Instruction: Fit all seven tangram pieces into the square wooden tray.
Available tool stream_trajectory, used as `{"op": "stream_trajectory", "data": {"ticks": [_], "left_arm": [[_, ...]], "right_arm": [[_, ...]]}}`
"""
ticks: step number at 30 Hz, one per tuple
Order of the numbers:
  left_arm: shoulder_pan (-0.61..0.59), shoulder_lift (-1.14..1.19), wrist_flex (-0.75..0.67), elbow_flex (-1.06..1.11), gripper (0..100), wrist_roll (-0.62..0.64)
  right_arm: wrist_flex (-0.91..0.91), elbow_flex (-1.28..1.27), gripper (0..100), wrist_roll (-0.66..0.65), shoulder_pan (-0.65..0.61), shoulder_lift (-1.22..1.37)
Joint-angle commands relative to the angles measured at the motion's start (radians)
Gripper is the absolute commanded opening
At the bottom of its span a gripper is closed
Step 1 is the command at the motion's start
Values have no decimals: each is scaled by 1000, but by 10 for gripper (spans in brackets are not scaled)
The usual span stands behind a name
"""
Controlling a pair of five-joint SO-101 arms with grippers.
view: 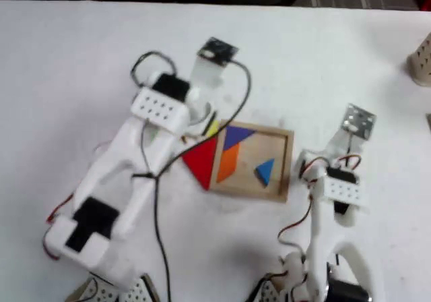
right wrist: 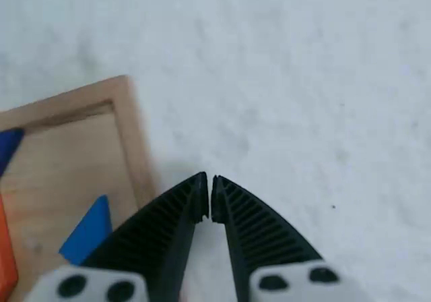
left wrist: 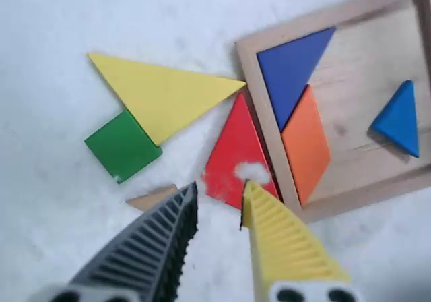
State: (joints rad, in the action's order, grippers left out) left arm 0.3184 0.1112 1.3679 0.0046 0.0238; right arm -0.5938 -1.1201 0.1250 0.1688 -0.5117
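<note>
Because the left arm (view: 128, 167) leaned across the loose pieces, it covered most of them from above. Nearest its wrist camera, the left end effector (left wrist: 219, 197) stood slightly parted, one dark finger and one yellow. It gripped nothing, and its tips were over the near edge of the red triangle (left wrist: 236, 150). A tan piece (left wrist: 151, 197) was half hidden behind the dark finger, its shape hard to make out.

The right end effector (right wrist: 209, 197) had its fingers pressed together on nothing. It was over bare surface (view: 67, 59) just outside the right wall of the square wooden tray (view: 289, 160).

The tray sat about mid-surface between the arms and held three pieces. A dark blue triangle (left wrist: 293, 69) filled the far left corner. An orange parallelogram (left wrist: 306, 143) touched it, long axis along the left wall. A small blue triangle (left wrist: 399, 120) lay apart on bare wood.

Outside, the red triangle lay along the tray's left wall, one corner almost meeting the sharp tip of the yellow triangle (left wrist: 161, 93). The yellow triangle's long axis ran toward the left wall, and its tip reached the wall near the far corner. A green square (left wrist: 122, 145) sat against the yellow triangle.

At the surface's far right edge stood a perforated beige holder (view: 423, 63), cut off by the frame.
</note>
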Motion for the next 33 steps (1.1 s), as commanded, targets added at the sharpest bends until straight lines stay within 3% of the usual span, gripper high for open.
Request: {"op": "stream_trajectory", "data": {"ticks": [1, 4, 9, 16, 25, 33], "left_arm": [[-33, -150, -288, 302, 143, -6], [-53, -171, -377, 408, 143, -3], [-134, -163, -391, 416, 143, 3], [-176, -143, -410, 419, 143, 3], [-174, -117, -433, 416, 143, 3], [-171, -116, -434, 420, 143, 3]], "right_arm": [[-22, -41, 16, -43, -71, -140], [-54, -109, 16, -41, -130, -269], [-206, -133, 16, 8, -295, -401], [-170, -121, 16, 75, -423, -300], [-137, -58, 16, 68, -415, -76], [-53, -57, 16, 23, -265, -51]]}}
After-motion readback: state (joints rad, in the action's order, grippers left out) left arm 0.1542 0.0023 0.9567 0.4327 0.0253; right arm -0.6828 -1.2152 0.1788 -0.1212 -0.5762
